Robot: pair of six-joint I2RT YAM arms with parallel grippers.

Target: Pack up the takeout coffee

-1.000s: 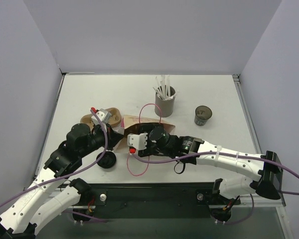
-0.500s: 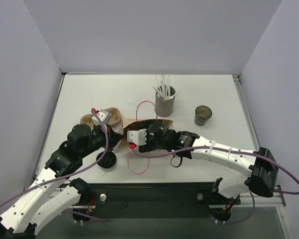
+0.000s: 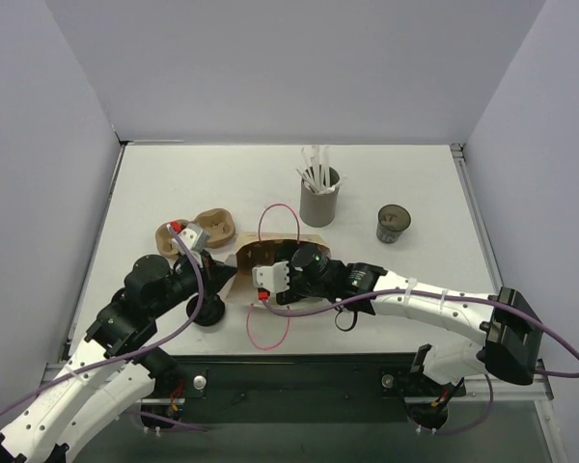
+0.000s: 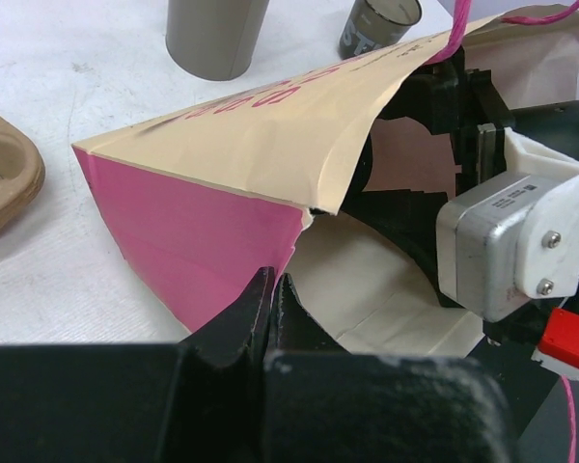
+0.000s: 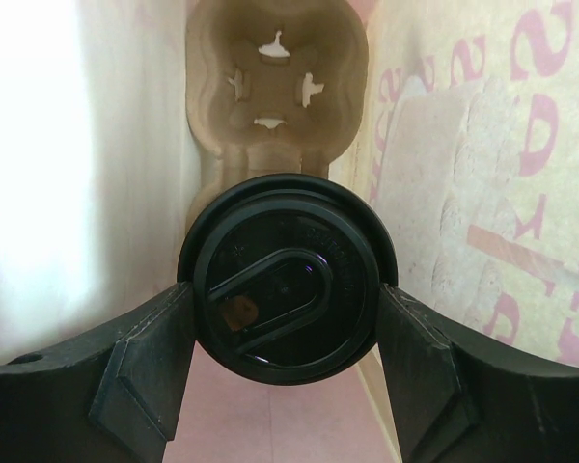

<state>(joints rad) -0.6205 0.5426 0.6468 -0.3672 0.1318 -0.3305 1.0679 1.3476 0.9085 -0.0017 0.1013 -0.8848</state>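
Observation:
A takeout coffee [image 5: 288,318] with a black sip lid sits between my right gripper's fingers [image 5: 145,367], gripped at the lid's sides. My right gripper [image 5: 285,304] is shut on it inside the cream-and-pink paper bag [image 3: 270,249], which stands upright. A pulp cup carrier [image 5: 275,96] lies deeper in the bag, just beyond the cup. My left gripper [image 4: 273,282] is shut on the bag's top rim [image 4: 222,241] at its left side. In the top view the bag hides the right fingers and the cup.
A grey holder of white straws [image 3: 319,201] stands behind the bag. A dark cup without a lid [image 3: 394,224] stands to its right. A second pulp carrier [image 3: 210,227] lies left of the bag, a loose black lid [image 3: 206,311] near the left arm. Pink handle cords [image 3: 266,330] loop out.
My right gripper has moved deeper into the bag with the cup. The left arm has barely moved, and the bag's mouth stands wider.

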